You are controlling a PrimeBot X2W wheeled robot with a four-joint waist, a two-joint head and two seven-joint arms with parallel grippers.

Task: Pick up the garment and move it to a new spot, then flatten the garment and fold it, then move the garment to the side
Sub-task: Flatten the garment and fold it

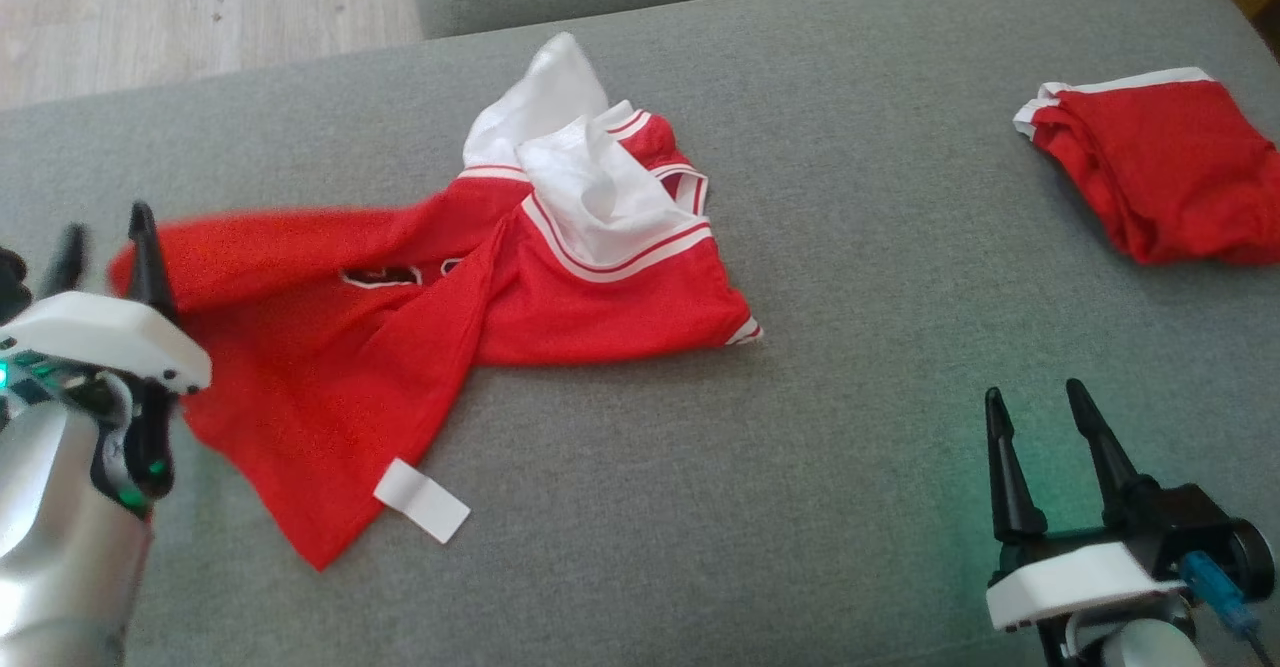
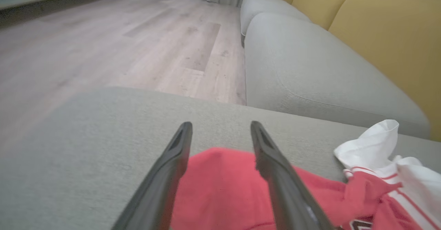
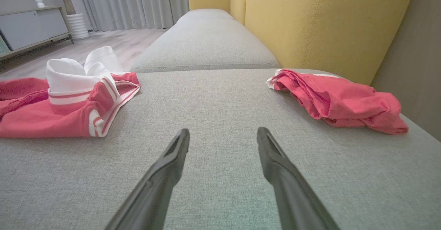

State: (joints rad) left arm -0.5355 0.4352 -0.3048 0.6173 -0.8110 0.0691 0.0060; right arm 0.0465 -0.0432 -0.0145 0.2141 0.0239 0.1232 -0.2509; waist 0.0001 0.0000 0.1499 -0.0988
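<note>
**Head view.** The red garment [image 1: 330, 367] lies crumpled and twisted on the sofa seat [image 1: 850, 347]. It reaches from the left edge toward the middle, with its white lining turned out toward the far edge and a white label [image 1: 422, 499] at its near hem. We judge that flattening is the step in hand, since no part lies smooth. The left end effector [image 1: 105, 257] hovers over the garment's left end beside the seat's left edge. Its forearm rises from the near left corner and its fingers point toward the far edge. The cloth there is blurred. The right end effector [image 1: 1050, 457] stands near the near right corner over bare seat, well apart from the garment, probably kept clear until a second corner needs pulling. A second red garment [image 1: 1170, 167] lies bunched near the far right corner.

**Left wrist view.** The fingers are spread and grasp nothing. Red cloth lies beneath and between them, short of the seat's edge, with the floor [image 2: 103, 33] beyond.

**Right wrist view.** The right end effector is open and empty, held low and nearly level with the seat. The garment lies to its left, and the second one to its right before the yellow backrest [image 3: 310, 16].
</note>
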